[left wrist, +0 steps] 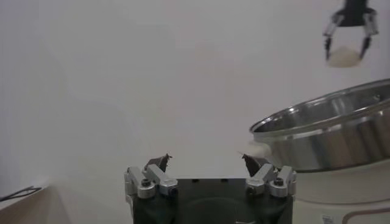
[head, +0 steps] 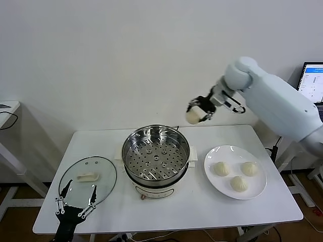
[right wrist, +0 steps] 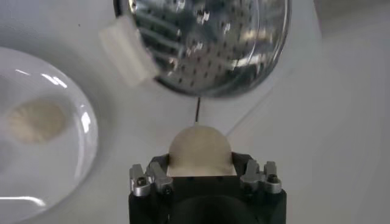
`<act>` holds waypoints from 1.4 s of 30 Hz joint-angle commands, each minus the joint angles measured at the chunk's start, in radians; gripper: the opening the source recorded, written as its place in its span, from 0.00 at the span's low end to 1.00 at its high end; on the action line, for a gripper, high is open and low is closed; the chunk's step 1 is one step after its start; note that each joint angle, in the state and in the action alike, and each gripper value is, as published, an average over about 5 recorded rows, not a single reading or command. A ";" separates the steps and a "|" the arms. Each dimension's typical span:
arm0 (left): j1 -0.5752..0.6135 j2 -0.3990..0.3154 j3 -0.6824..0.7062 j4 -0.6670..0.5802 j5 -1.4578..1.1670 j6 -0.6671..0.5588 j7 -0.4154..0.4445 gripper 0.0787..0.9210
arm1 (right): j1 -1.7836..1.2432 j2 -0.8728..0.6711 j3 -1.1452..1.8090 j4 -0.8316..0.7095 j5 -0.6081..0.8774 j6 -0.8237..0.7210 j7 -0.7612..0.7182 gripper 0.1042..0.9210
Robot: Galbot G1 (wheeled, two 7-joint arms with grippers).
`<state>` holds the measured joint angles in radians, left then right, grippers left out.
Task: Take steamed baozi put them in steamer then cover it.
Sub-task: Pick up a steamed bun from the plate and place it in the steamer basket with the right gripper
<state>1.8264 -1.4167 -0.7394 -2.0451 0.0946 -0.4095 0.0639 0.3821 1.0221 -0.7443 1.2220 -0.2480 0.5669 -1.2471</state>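
Observation:
My right gripper [head: 198, 114] hangs in the air above the table, behind and to the right of the steamer [head: 134, 147]. Its fingers are shut on one cream-white baozi [head: 192, 117], which also fills the space between the jaws in the right wrist view as the baozi [right wrist: 200, 148]. Below it there lies the steamer's perforated tray [right wrist: 207, 42], with nothing on it. Three more baozi [head: 221, 168] lie on the white plate [head: 210, 166]. The glass cover [head: 102, 174] lies flat at the front left. My left gripper [head: 75, 204] waits open at its near edge.
The steamer stands in the middle of the white table [head: 192, 212], with the plate to its right and the cover to its left. A laptop screen [head: 313, 80] shows at the far right, and a small side table [head: 7, 108] at the far left.

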 commanded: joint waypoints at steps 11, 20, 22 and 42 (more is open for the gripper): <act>0.001 -0.003 0.001 0.012 0.000 -0.007 0.000 0.88 | 0.001 0.290 -0.189 -0.115 -0.095 0.118 0.000 0.72; -0.005 0.000 -0.007 0.018 -0.004 -0.010 -0.001 0.88 | -0.063 0.365 -0.173 -0.242 -0.170 0.126 -0.001 0.72; -0.005 0.000 -0.008 0.019 -0.004 -0.011 -0.001 0.88 | -0.076 0.383 -0.162 -0.272 -0.189 0.133 -0.001 0.72; -0.005 -0.003 -0.028 0.024 -0.006 -0.023 -0.005 0.88 | -0.088 0.383 -0.075 -0.267 -0.140 0.070 -0.033 0.88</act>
<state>1.8209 -1.4197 -0.7672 -2.0207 0.0892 -0.4321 0.0591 0.2987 1.4045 -0.8457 0.9440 -0.4073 0.6642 -1.2635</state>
